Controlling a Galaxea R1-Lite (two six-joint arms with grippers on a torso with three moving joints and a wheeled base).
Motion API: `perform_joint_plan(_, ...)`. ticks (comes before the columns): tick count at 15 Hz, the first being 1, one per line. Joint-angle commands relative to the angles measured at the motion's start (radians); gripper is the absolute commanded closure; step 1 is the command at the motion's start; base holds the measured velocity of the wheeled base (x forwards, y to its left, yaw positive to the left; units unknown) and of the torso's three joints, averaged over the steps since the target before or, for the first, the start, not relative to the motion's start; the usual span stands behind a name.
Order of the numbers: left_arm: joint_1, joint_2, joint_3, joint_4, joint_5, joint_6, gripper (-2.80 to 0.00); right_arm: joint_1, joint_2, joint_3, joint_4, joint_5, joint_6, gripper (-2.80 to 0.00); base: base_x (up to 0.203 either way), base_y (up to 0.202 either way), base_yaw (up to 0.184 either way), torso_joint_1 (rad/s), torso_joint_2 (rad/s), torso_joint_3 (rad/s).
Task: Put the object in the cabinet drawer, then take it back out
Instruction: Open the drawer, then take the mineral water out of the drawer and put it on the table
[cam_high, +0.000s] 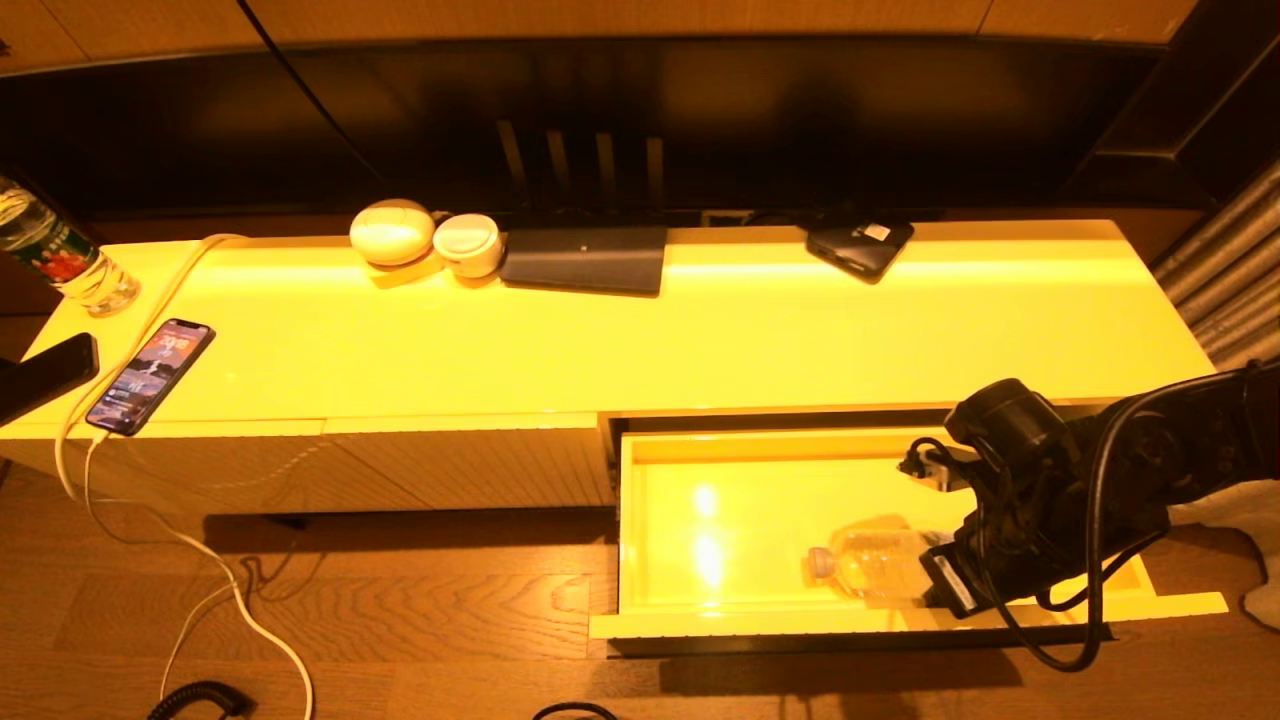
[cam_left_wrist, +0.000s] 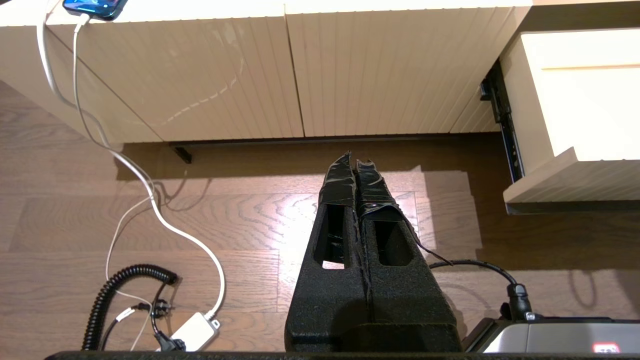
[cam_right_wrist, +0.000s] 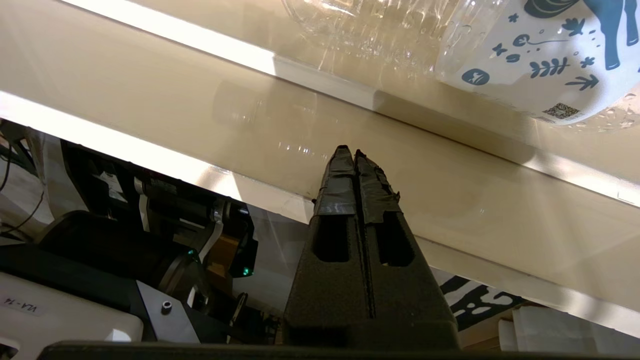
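The cabinet drawer (cam_high: 900, 622) stands pulled out at the right of the cabinet, its glossy pale inside lit. The clear bottle (cam_high: 870, 562) lies on its side on the drawer floor, white cap pointing left. In the right wrist view its ribbed body (cam_right_wrist: 370, 30) shows, with a white blue-patterned band. My right gripper (cam_high: 955, 598) is down in the drawer just in front of the bottle, shut and empty, with its tips (cam_right_wrist: 351, 151) close to the drawer's front wall (cam_right_wrist: 450, 190). My left gripper (cam_left_wrist: 354, 160) hangs shut over the wood floor before the cabinet.
Closed ribbed front panels (cam_left_wrist: 250, 75) lie left of the drawer (cam_left_wrist: 575, 100). On the cabinet top are a phone (cam_high: 150, 375) on a white cable (cam_high: 200, 560), a red-green labelled bottle (cam_high: 60, 260), two white round items (cam_high: 392, 232), a dark pad (cam_high: 585, 258) and a dark device (cam_high: 860, 247).
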Motion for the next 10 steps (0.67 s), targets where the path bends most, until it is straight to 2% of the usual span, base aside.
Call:
perform_joint_plan(1,0.000,0.000,0.002,0.000,0.000,0.000,0.00,-0.006,0.004,-0.010,-0.080,-0.003,0.005,0.00,0.000,0.000,0.000,0.000,0.00,0.000)
perform_joint_plan(3,0.000,0.000,0.003,0.000,0.000,0.000,0.00,-0.015,-0.021,-0.018,-0.142,-0.003,0.005,0.00,0.000,0.000,0.000,0.000,0.00,0.000)
perform_joint_plan(6,0.000,0.000,0.002,0.000,0.000,0.000,0.00,-0.039,-0.056,-0.059,-0.145,-0.006,-0.019,0.00,0.000,0.000,0.000,0.000,0.00,0.000)
perform_joint_plan(9,0.000,0.000,0.002,0.000,0.001,0.000,0.00,-0.072,-0.114,-0.088,-0.117,-0.007,-0.161,0.00,0.000,0.000,0.000,0.000,0.00,0.000)
perform_joint_plan(10,0.000,0.000,0.002,0.000,0.001,0.000,0.00,-0.081,-0.138,-0.083,-0.103,-0.007,-0.250,0.00,0.000,0.000,0.000,0.000,0.00,0.000)
